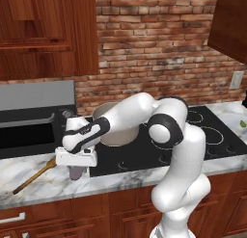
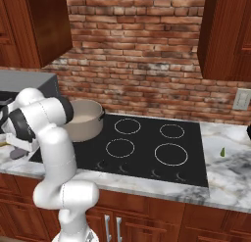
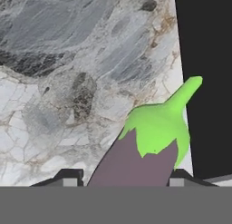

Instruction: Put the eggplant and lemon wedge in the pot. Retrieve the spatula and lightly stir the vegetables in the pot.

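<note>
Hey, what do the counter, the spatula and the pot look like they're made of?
The counter looks like polished marble: white-grey stone with dark veins. The spatula seems to be plain wood, light brown and matte. The pot reads as brushed metal, beige-grey with a pale inside, though the render leaves that open.

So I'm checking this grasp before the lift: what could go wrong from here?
The pincer straddles the eggplant at its rounded body, so it might slip out when squeezed. The spatula lies on the counter just beside the hand, and a swing could knock it. The pot sits partly behind the arm, so the carry may clip its rim.
</note>
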